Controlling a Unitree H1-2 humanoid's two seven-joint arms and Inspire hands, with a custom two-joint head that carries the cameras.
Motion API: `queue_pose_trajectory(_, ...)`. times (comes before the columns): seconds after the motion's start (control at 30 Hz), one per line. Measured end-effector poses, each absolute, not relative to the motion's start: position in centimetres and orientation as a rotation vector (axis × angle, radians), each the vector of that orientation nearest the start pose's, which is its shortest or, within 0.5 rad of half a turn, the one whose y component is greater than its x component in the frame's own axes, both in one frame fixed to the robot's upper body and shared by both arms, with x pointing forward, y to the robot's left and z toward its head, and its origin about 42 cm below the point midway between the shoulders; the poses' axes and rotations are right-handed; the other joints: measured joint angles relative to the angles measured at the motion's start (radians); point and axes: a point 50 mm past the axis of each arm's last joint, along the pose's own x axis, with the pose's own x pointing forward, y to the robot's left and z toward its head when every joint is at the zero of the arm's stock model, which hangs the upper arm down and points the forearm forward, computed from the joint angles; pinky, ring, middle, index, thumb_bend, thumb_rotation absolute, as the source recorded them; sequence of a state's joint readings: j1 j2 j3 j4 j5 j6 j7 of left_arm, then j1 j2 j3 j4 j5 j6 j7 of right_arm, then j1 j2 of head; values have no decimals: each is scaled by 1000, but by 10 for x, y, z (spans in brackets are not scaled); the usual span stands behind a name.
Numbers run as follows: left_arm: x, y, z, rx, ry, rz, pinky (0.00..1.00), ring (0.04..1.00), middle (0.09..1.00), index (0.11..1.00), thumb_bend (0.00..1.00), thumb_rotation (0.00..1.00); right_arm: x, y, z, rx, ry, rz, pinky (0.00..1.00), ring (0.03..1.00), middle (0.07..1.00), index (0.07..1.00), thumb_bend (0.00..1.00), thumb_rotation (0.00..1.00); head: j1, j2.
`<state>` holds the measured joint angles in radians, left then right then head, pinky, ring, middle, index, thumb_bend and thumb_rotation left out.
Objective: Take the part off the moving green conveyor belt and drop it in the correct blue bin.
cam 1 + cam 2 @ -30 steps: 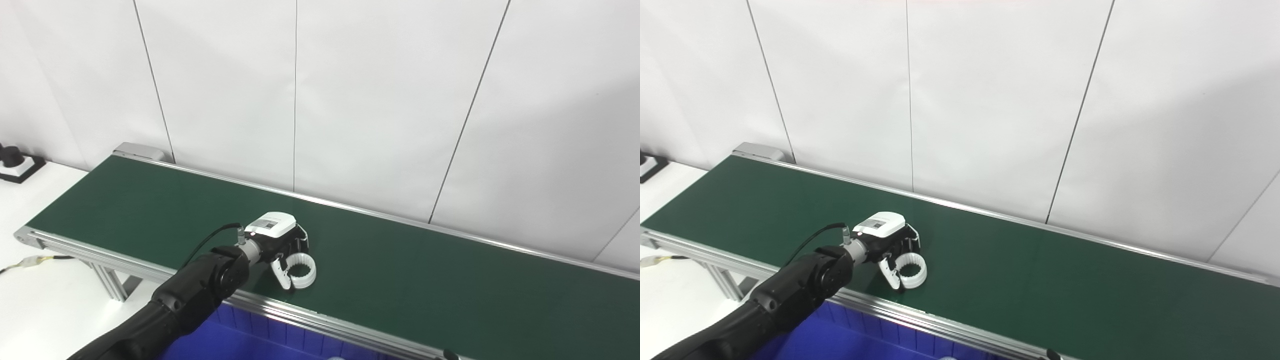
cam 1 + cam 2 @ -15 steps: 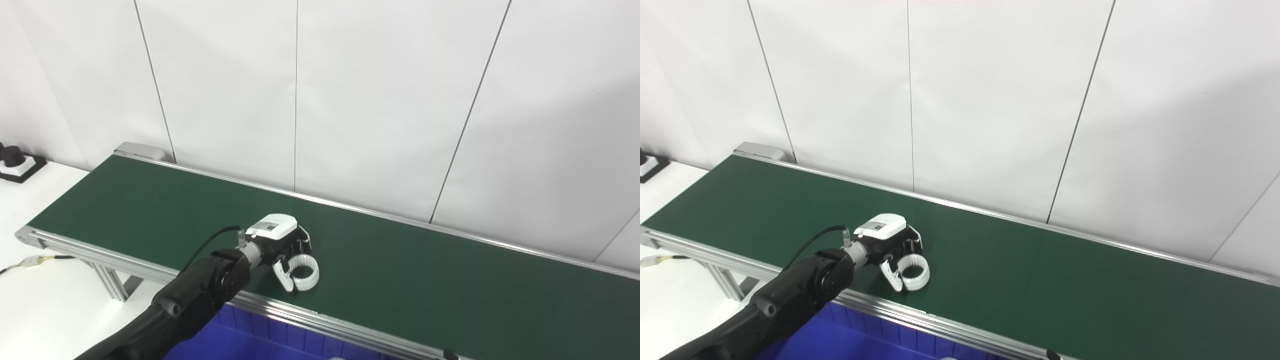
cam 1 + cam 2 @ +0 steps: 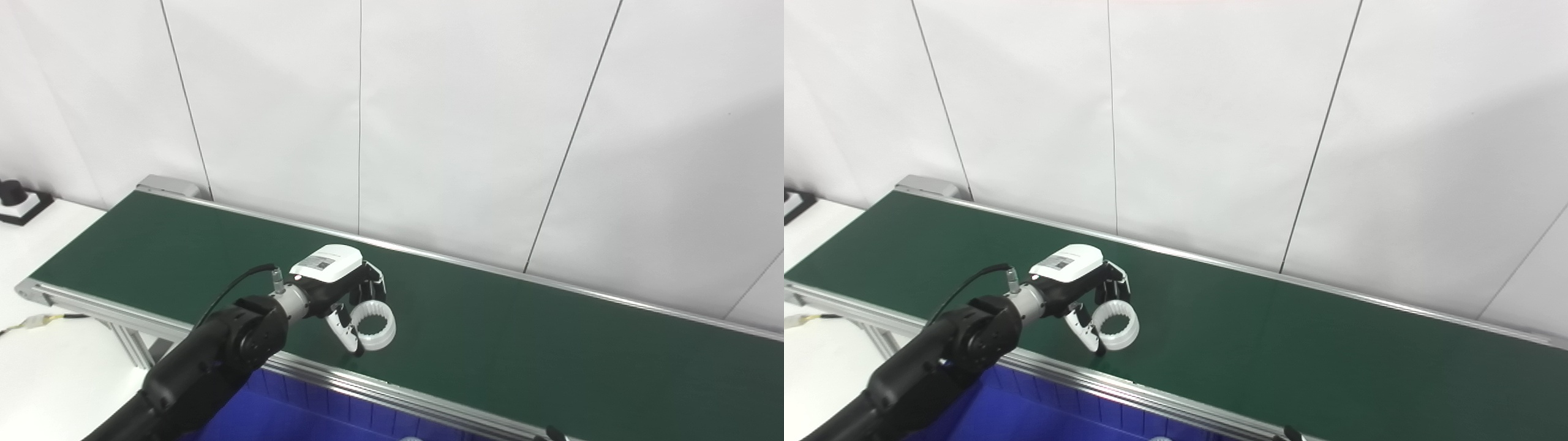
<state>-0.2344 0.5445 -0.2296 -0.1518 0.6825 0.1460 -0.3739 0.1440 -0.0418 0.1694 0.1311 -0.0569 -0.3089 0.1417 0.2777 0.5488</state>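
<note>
White toothed ring (image 3: 375,318) sits pinched in the left hand (image 3: 343,294) — thumb at one side, fingers at the other — tilted, over the green conveyor belt (image 3: 520,343), near its front rail.

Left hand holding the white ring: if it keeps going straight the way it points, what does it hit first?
Probably nothing soon: the left hand, shut on the white toothed plastic ring, points along bare green conveyor belt. Depth is unclear.

One green conveyor belt (image 3: 490,331), one white toothed ring part (image 3: 375,318), one hand (image 3: 343,291), one blue bin (image 3: 288,419), one white tabletop (image 3: 43,361), one black-and-white device (image 3: 17,199)
</note>
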Motion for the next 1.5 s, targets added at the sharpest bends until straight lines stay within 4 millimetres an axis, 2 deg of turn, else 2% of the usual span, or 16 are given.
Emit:
queue_pose_trajectory(0.07,331,293,200,1243,-57,-391,658,485,479,474,504,0,223,-178,46,-75,-30,293,785,828,865,912,341,603,-2,13)
queue_pose_trajectory(0.1,327,292,203,1236,-64,-397,643,483,478,476,504,0,223,-179,48,-75,-23,292,791,831,867,913,353,617,-5,41)
queue_pose_trajectory(0.13,324,292,206,1232,-72,-398,619,478,477,480,505,0,223,-179,50,-76,-24,291,793,831,868,913,367,630,-5,42)
queue_pose_trajectory(0.17,321,293,209,1224,-74,-403,576,469,478,485,505,0,223,-179,53,-77,-29,290,791,831,867,912,380,639,-3,81)
queue_pose_trajectory(0.2,318,293,212,1221,-76,-406,489,447,477,495,505,0,224,-180,56,-78,-31,289,785,828,863,908,398,650,1,112)
queue_pose_trajectory(0.3,310,294,222,1202,-101,-396,358,409,471,509,503,0,225,-183,58,-80,-36,287,769,826,859,902,441,675,15,134)
queue_pose_trajectory(0.33,307,294,223,1198,-104,-394,351,406,469,510,503,0,225,-185,58,-82,-34,286,768,826,858,902,448,680,15,134)
queue_pose_trajectory(0.4,302,297,219,1188,-87,-394,350,404,467,511,503,0,225,-189,57,-85,-31,285,764,824,856,900,461,689,41,161)
queue_pose_trajectory(0.47,296,300,213,1169,-51,-401,378,412,472,510,503,0,225,-194,57,-87,-29,281,748,811,849,894,476,698,41,161)
queue_pose_trajectory(0.6,283,306,199,1147,10,-407,390,415,471,510,503,0,229,-200,58,-84,-32,282,734,796,840,890,495,701,63,201)
queue_pose_trajectory(0.87,257,310,172,1101,108,-417,353,409,478,510,503,0,233,-208,61,-70,-39,278,750,805,844,891,524,699,84,221)
queue_pose_trajectory(0.93,253,310,167,1095,121,-412,357,411,484,509,503,0,233,-211,61,-69,-36,275,755,808,846,892,529,697,86,221)
queue_pose_trajectory(0.97,252,309,164,1091,130,-410,392,428,490,502,503,0,233,-212,61,-70,-32,273,754,806,845,892,532,695,90,220)
queue_pose_trajectory(1.1,249,304,143,1059,173,-395,409,434,497,498,503,0,231,-214,60,-68,-15,276,757,808,846,891,519,689,97,218)
queue_pose_trajectory(1.5,231,310,47,967,358,-351,425,433,506,499,502,0,226,-219,63,-81,0,276,745,804,851,893,524,702,86,223)
